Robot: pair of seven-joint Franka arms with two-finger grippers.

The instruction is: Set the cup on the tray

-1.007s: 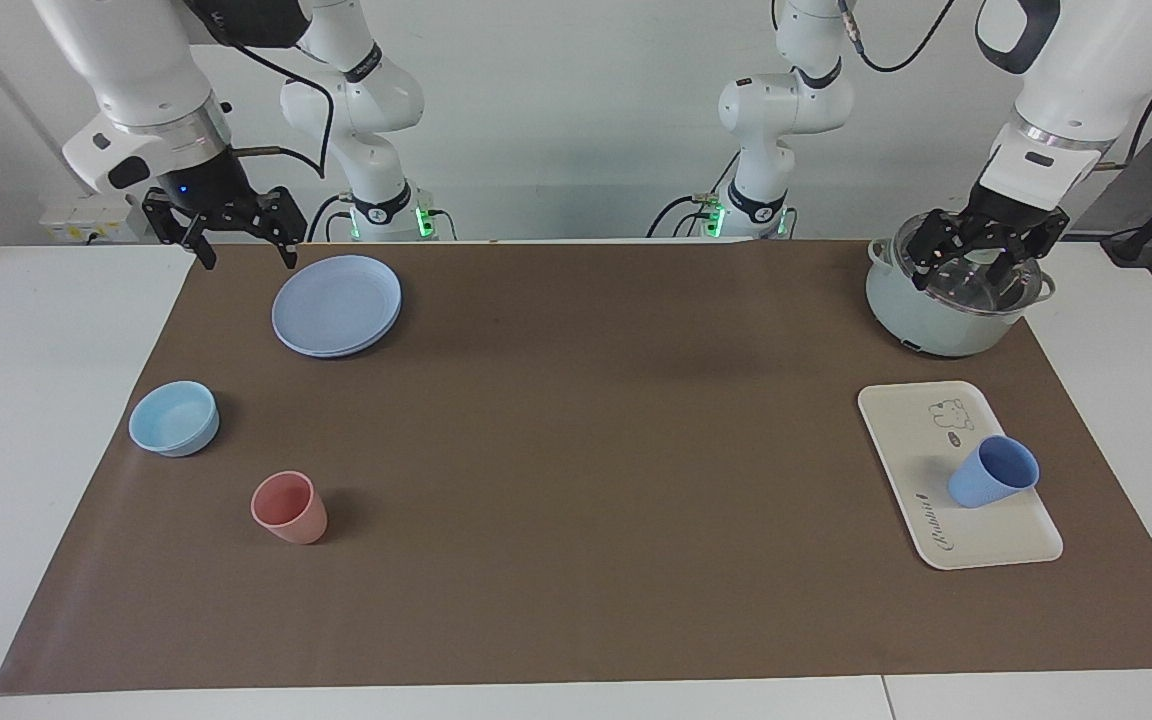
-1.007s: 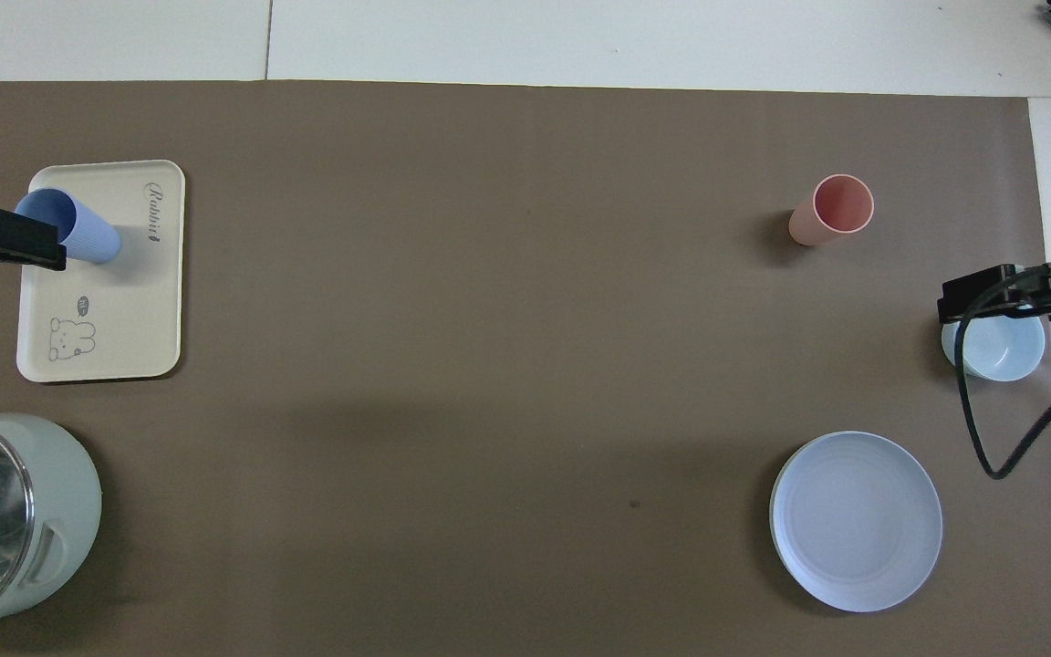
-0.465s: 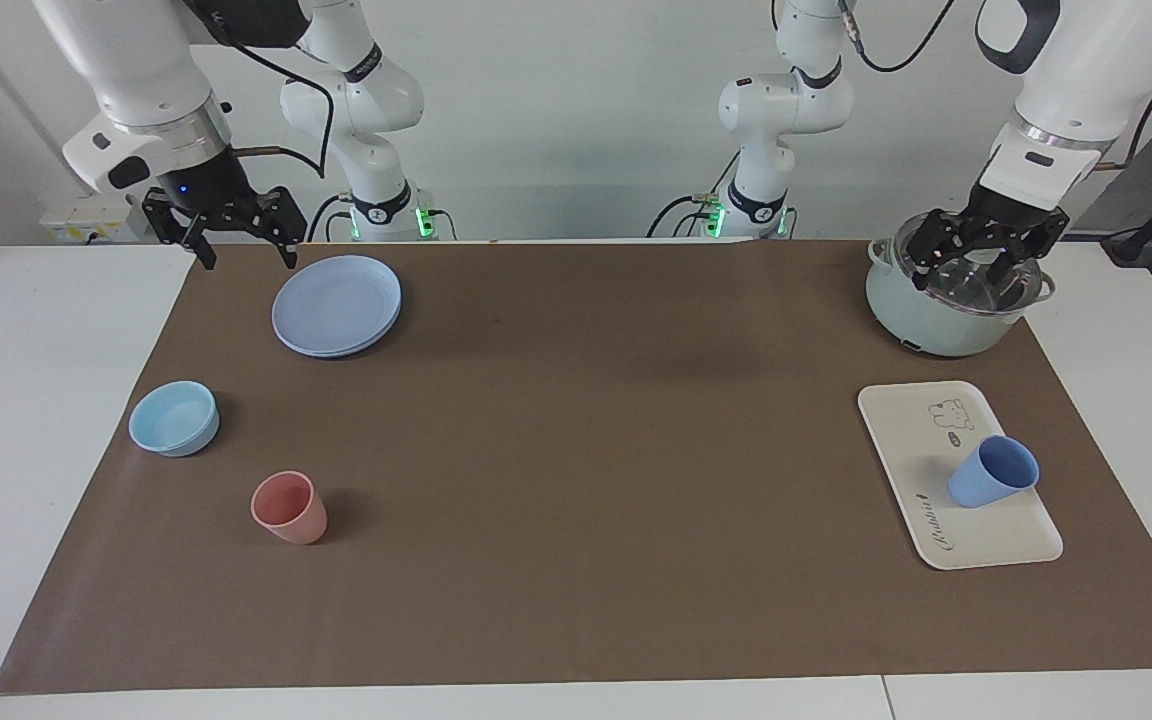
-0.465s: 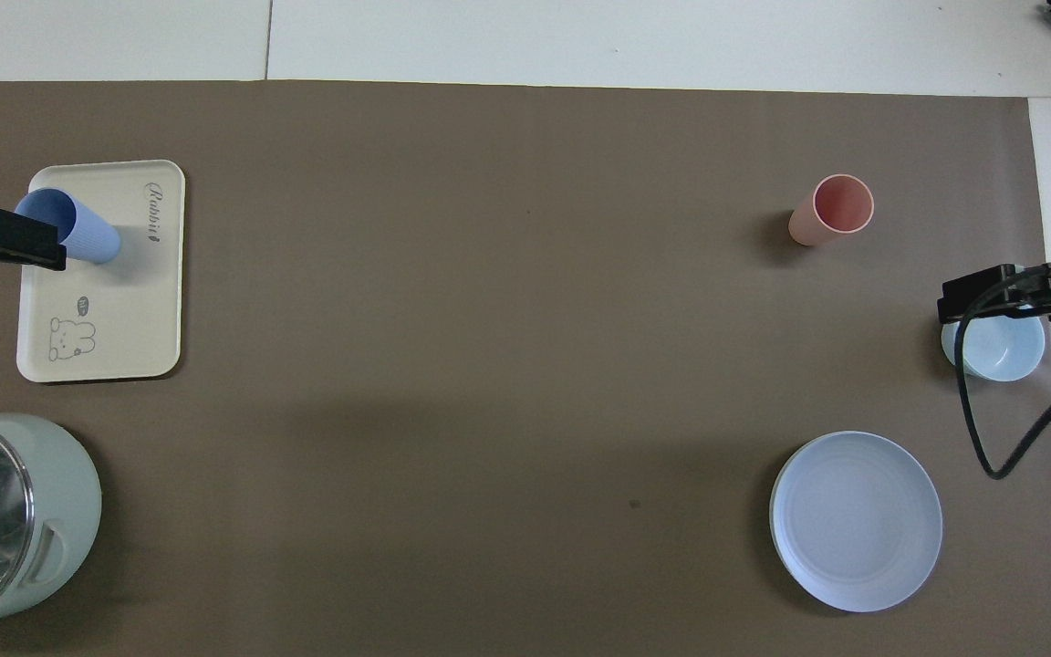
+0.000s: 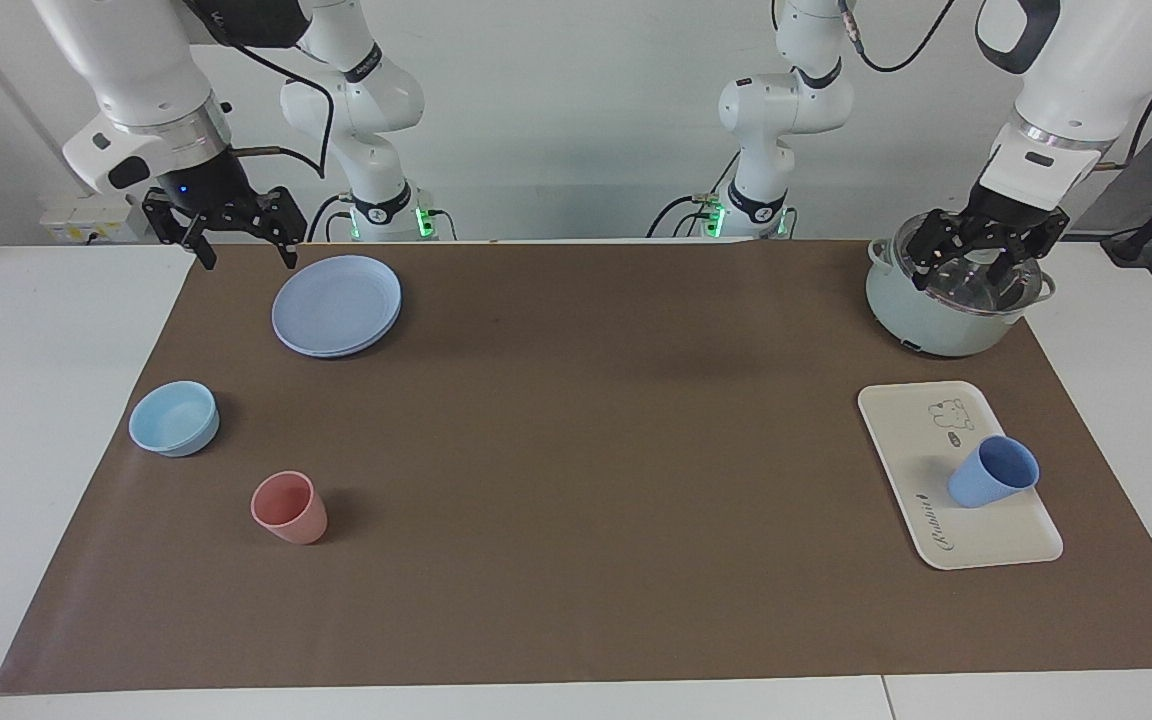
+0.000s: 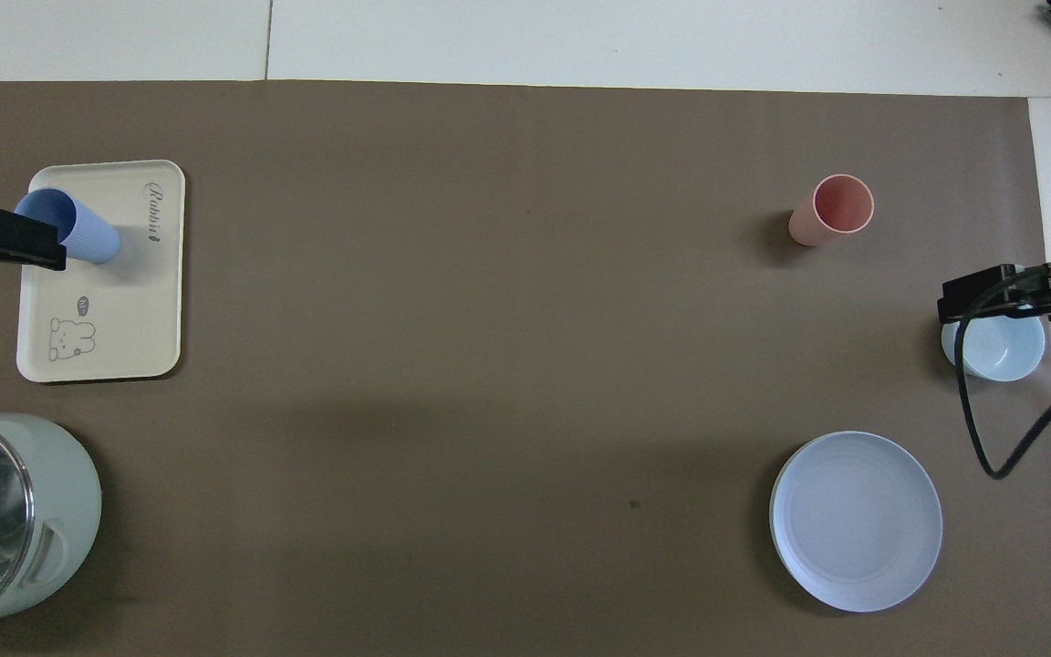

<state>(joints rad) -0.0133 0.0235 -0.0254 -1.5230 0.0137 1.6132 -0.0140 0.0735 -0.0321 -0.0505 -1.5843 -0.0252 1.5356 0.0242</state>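
Left arm: raised, wrist bent down, left gripper (image 5: 981,262) hanging high above the left arm's end of the table, by the tray. Fingers spread apart, nothing between them. In the overhead view only one dark fingertip shows at the frame edge, overlapping the cup's rim.

Right arm: raised near its base, right gripper (image 5: 232,232) hanging over the edge of the brown mat (image 5: 576,450), near the bowl. Fingers wide apart, holding nothing. This arm waits.

Cup (image 5: 992,472): stands upright on the tray (image 5: 911,440), mouth up, on the half of the tray farther from the robots and toward its outer long edge, clear of both grippers. The tray lies at the left arm's end of the mat, farther from the robots than the pot, with the cartoon print at its near end and the lettering at its other end.

Count: two arms, two cups (one periwinkle on the tray, one pink cup (image 5: 289,507)), one bowl (image 5: 174,418), one plate, one tray, one pot.

Change over the last second: none seen among the objects. Both grippers sit where they were, left gripper at most a hair higher.
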